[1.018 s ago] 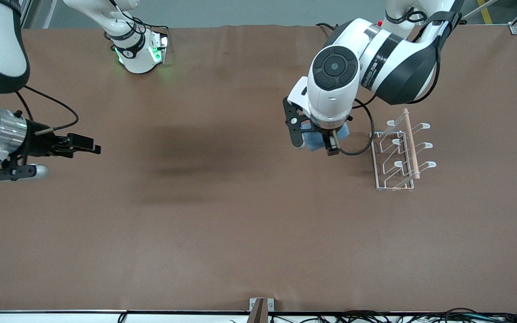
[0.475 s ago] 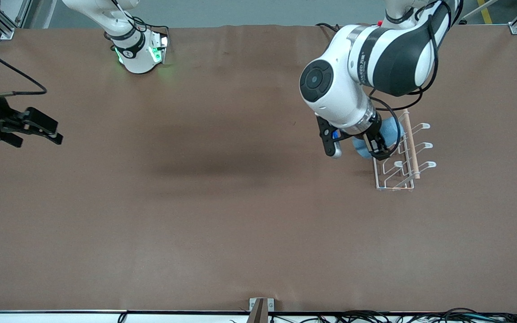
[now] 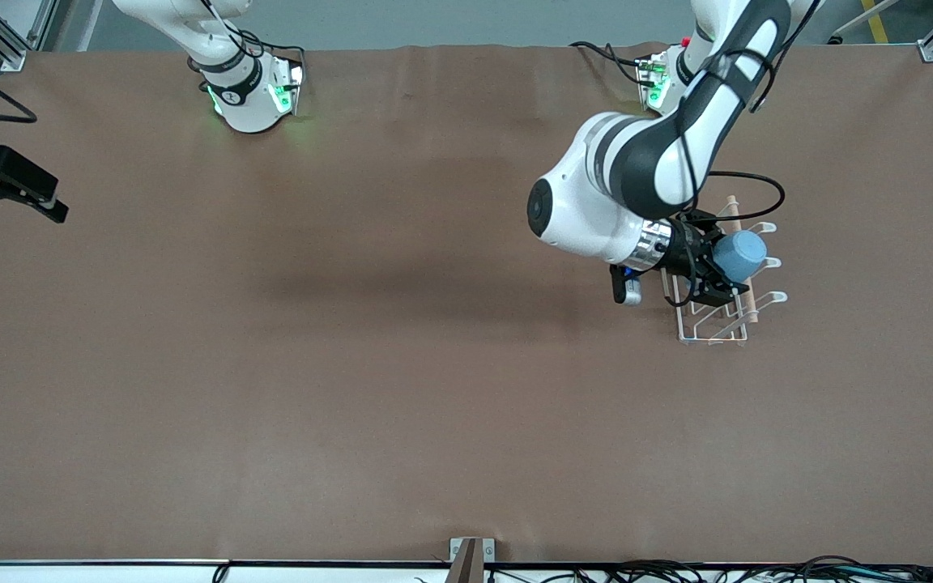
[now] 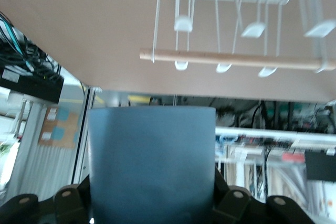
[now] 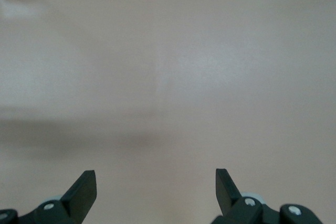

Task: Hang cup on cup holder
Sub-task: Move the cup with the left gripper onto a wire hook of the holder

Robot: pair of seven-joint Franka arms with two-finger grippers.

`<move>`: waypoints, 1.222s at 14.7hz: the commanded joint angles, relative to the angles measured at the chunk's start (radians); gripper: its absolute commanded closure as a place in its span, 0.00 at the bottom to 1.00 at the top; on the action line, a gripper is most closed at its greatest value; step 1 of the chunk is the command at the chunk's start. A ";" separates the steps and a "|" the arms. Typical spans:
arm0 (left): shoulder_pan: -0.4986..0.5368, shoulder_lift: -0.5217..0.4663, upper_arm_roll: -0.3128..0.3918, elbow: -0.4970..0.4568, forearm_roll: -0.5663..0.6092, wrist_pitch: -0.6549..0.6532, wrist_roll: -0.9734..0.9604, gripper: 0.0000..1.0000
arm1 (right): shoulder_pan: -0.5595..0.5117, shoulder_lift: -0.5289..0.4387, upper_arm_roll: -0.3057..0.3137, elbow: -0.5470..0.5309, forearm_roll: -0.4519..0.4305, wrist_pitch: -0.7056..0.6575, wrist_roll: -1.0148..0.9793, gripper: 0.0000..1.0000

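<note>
One matte blue cup (image 3: 740,253) pinched by left end effector (image 3: 717,271) over white wire cup holder (image 3: 717,316) — right end effector (image 5: 156,187) spread, waiting.

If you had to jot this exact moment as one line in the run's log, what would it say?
left end effector: shut on light-blue plastic tumbler, over white wire rack | right end effector: open, waiting at right arm's table end | cup: not yet hung

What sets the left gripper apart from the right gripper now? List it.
The left gripper is shut on the light-blue plastic tumbler cup, over the white wire cup holder; the right gripper is open and holds nothing, waiting over bare brown table at its own end. Both are black and two-fingered.
</note>
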 commanded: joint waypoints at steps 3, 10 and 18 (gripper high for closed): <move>0.033 0.038 -0.005 -0.039 0.072 -0.006 -0.001 0.54 | -0.010 -0.071 -0.019 -0.092 -0.010 0.002 0.011 0.00; 0.047 0.100 -0.005 -0.073 0.075 -0.003 -0.009 0.55 | 0.020 -0.100 -0.078 -0.104 -0.011 -0.048 0.003 0.00; 0.064 0.163 -0.007 -0.088 0.077 0.048 -0.129 0.53 | 0.014 -0.180 -0.082 -0.277 -0.024 0.052 -0.002 0.00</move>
